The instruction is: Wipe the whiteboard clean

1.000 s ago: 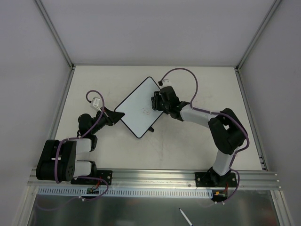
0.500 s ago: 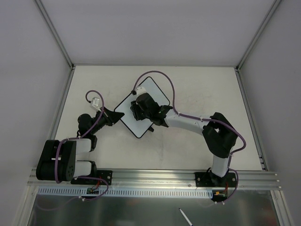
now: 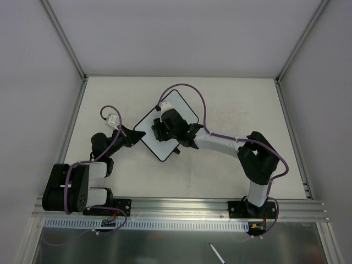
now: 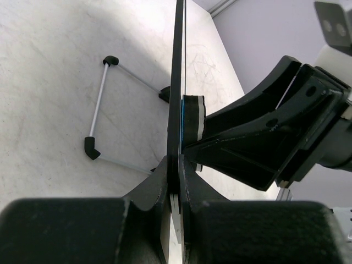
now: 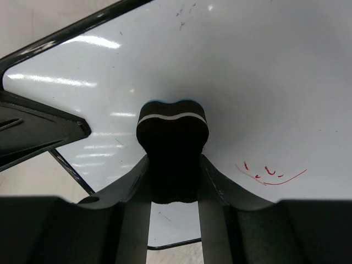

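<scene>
Right gripper: fingers closed tight on a small black bone-shaped foam eraser with a thin white stripe across its lobed end. The eraser's end is pressed against the face of the flat white rectangular whiteboard with a thin black rim. Just to the right of the eraser are a few thin red pen strokes, short dashes over one curved line, not under the pad. A few tiny dark specks sit near the board's far rim. Left gripper: fingers together on the whiteboard, which runs edge-on between them, rim pinched from both faces. From this wrist the eraser shows as a black pad flat against one face of the board. On the other face's side, a thin silver rod frame with black elbow ends shows over the pale tabletop. I cannot tell whether the board lies flat. From above: my left gripper holds the board's left corner, and my right gripper sits over the board's middle. The whiteboard is turned diamond-wise on the cream table, about midway between its left and right edges and nearer its far edge than its near one. One small black tab juts from the board's near-right edge. Purple cables loop over both arms. An aluminium rail runs along the near edge of the table.
</scene>
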`<state>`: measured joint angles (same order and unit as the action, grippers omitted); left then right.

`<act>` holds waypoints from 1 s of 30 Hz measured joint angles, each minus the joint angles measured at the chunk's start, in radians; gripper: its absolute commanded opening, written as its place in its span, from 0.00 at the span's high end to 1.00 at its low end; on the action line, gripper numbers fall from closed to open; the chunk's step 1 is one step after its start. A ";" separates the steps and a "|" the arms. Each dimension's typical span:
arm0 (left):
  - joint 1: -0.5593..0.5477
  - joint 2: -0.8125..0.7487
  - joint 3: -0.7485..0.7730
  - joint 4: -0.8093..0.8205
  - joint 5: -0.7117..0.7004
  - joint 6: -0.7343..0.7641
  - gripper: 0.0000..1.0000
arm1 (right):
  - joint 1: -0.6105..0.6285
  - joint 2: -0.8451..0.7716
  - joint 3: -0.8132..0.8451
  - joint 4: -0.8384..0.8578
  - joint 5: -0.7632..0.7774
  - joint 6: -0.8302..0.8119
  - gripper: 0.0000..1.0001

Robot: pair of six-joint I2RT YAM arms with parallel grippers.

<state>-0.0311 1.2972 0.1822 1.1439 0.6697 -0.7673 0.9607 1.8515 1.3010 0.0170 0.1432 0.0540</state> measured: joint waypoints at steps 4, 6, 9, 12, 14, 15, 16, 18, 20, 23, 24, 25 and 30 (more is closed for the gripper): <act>0.000 0.000 0.000 0.000 0.000 0.000 1.00 | -0.053 -0.023 -0.076 0.084 -0.087 0.049 1.00; 0.000 0.000 0.000 0.000 0.000 0.000 1.00 | -0.084 -0.037 -0.119 0.120 -0.109 0.068 1.00; -0.001 0.000 0.000 0.001 0.000 0.000 1.00 | -0.145 -0.054 -0.183 0.166 -0.134 0.097 1.00; -0.001 0.000 0.000 0.002 0.000 0.000 1.00 | -0.195 -0.066 -0.237 0.207 -0.150 0.131 1.00; -0.002 0.000 0.000 0.003 0.000 0.000 1.00 | -0.226 -0.070 -0.268 0.233 -0.158 0.154 1.00; -0.002 0.000 0.000 0.003 0.000 0.000 1.00 | -0.242 -0.071 -0.282 0.243 -0.161 0.168 1.00; -0.002 0.000 0.000 0.003 0.000 0.000 1.00 | -0.257 -0.072 -0.292 0.250 -0.164 0.181 1.00; -0.002 0.000 0.000 0.003 0.000 0.000 1.00 | -0.282 -0.072 -0.309 0.262 -0.167 0.206 1.00; -0.002 0.000 0.000 0.003 0.001 0.000 1.00 | -0.297 -0.072 -0.325 0.277 -0.166 0.224 1.00; -0.002 -0.002 0.000 0.003 0.001 0.000 1.00 | -0.304 -0.074 -0.336 0.288 -0.163 0.235 1.00; -0.002 -0.002 0.000 0.003 0.001 0.000 1.00 | -0.304 -0.074 -0.338 0.289 -0.160 0.235 1.00; -0.002 -0.002 0.000 0.003 0.001 0.000 1.00 | -0.304 -0.074 -0.338 0.291 -0.159 0.235 1.00; -0.002 -0.002 0.000 0.004 0.001 0.000 1.00 | -0.285 -0.078 -0.337 0.285 -0.126 0.225 1.00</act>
<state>-0.0330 1.2957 0.1822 1.1477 0.6708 -0.7673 0.6758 1.7737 0.9642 0.3023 0.0174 0.2790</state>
